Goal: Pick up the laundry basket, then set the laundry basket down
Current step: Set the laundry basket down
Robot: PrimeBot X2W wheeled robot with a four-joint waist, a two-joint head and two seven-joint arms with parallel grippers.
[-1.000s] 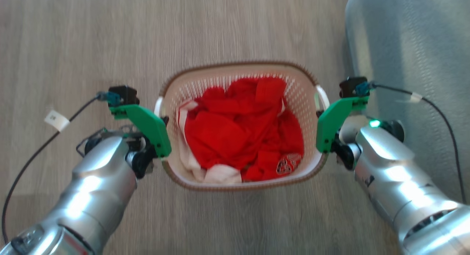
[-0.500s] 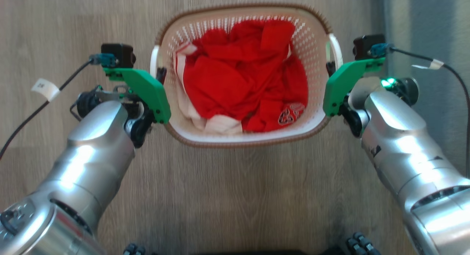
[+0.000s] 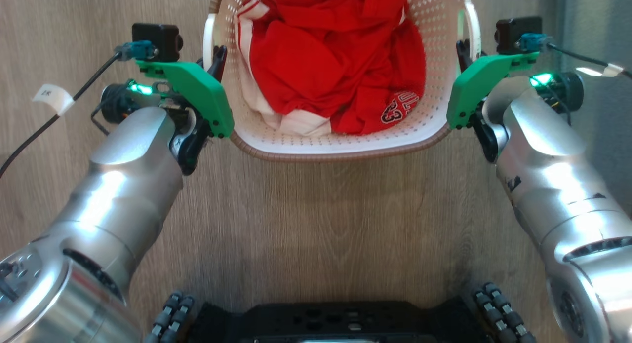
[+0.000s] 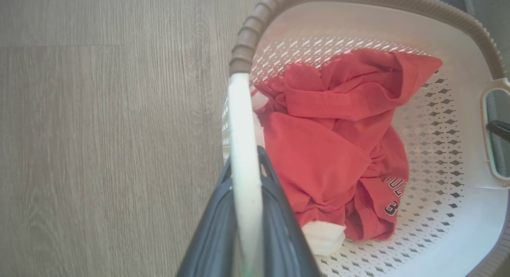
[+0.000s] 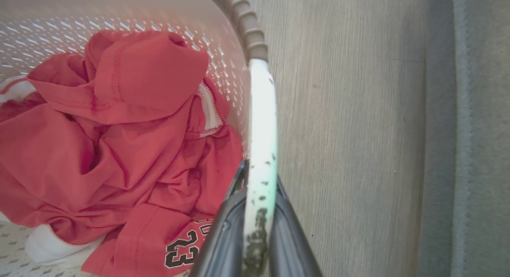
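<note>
The laundry basket [image 3: 340, 153] is white and perforated with a brown braided rim, and the head view's top edge cuts off its far part. Red and white clothes [image 3: 335, 61] fill it. My left gripper [image 3: 217, 61] is shut on the basket's left white handle [image 4: 243, 121], with a dark finger on each side of the handle. My right gripper [image 3: 461, 52] is shut on the right white handle [image 5: 261, 121] in the same way. In the wrist views my left gripper [image 4: 245, 173] and right gripper [image 5: 259, 177] clamp the handles just below the braided rim [image 4: 247, 42] [image 5: 247, 30].
Wood-look floor lies all around. A grey sofa [image 3: 592, 27] [image 5: 470, 129] runs along the right side, close to my right arm. My black wheeled base [image 3: 335, 318] shows at the bottom edge. A tagged cable [image 3: 52, 96] trails from the left wrist.
The head camera has shifted, bringing my base into view. The basket now looks larger and sits higher in the head view. Both grippers have kept hold of its handles.
</note>
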